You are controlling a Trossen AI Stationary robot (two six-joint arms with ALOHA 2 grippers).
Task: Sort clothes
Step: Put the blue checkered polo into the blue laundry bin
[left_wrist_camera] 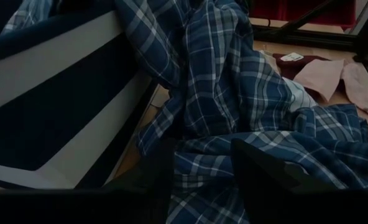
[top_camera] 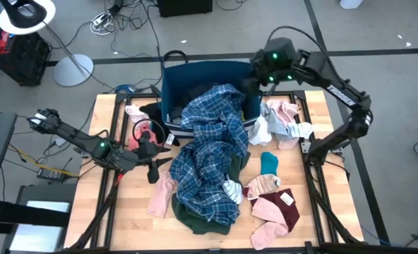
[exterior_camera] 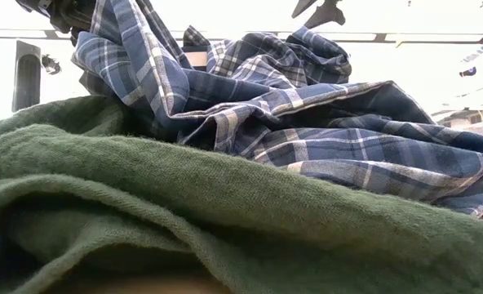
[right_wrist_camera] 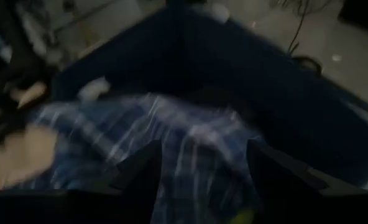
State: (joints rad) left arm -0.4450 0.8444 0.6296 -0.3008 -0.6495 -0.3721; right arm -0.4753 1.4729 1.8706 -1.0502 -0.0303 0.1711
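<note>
Two dark arms work over a wooden desk point(top_camera: 124, 219) full of clothes. A big blue-white plaid shirt point(top_camera: 209, 152) lies in the middle. Its top end hangs over the edge of the dark blue bin point(top_camera: 172, 81) at the far side of the desk, and the rest spills down across the desk. Under its near end sits a dark green top point(top_camera: 202, 222), which fills the front of the low view point(exterior_camera: 184, 212) with the plaid shirt point(exterior_camera: 307, 139) piled on it.

The right gripper point(top_camera: 257, 83) hangs above the right part of the bin, over the shirt. In the right wrist view its fingers point(right_wrist_camera: 140, 171) are apart, with nothing between them, and the plaid cloth point(right_wrist_camera: 171, 137) is below them inside the bin point(right_wrist_camera: 283, 93).

The left gripper point(top_camera: 152, 156) is well above the desk, at the left edge of the plaid shirt. Its fingers point(left_wrist_camera: 258, 168) are spread apart and hold nothing; plaid cloth point(left_wrist_camera: 234, 93) lies right in front of them, next to the bin's white-striped wall point(left_wrist_camera: 53, 106).

Small clothes lie around. A pink piece point(top_camera: 161, 197) is on the near left. A teal sock point(top_camera: 269, 164) sits right of the shirt, and a maroon piece point(top_camera: 285, 204) with a white tag is near the right front, with more pink pieces. Pink and white things point(top_camera: 283, 120) are heaped just right of the bin
</note>
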